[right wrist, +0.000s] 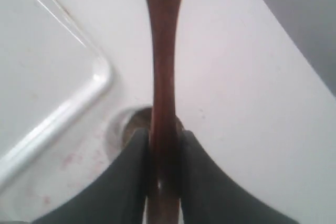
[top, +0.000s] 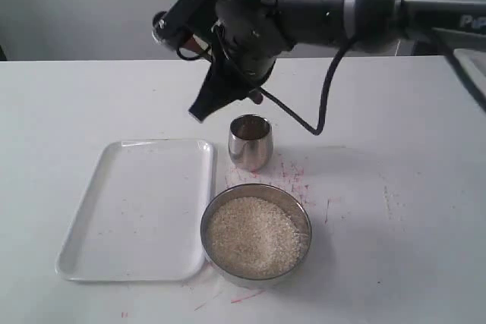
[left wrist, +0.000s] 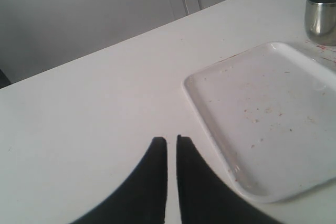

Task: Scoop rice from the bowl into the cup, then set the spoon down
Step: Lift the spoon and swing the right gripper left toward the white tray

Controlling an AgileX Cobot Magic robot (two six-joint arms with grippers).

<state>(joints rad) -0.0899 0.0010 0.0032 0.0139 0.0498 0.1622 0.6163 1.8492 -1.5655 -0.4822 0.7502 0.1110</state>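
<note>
The wide steel bowl point(top: 302, 221) holds a full bed of rice point(top: 252, 235) at the table's front. Just behind it stands the small shiny cup point(top: 250, 142), also seen in the left wrist view point(left wrist: 321, 15) and, blurred, under the fingertips in the right wrist view point(right wrist: 130, 124). My right gripper point(top: 201, 110) hangs over the cup, shut on the reddish-brown spoon's handle point(right wrist: 164, 51). Only a small brown bit of the spoon point(top: 258, 97) shows above the cup in the exterior view. My left gripper point(left wrist: 171, 140) is slightly open and empty, low over bare table beside the tray.
A white rectangular tray point(top: 137, 206) lies left of the bowl and cup, with a few specks on it point(left wrist: 262, 114). Red marks stain the table point(top: 292, 172) around the cup. The right arm's black body and cable point(top: 326, 96) reach in from the upper right.
</note>
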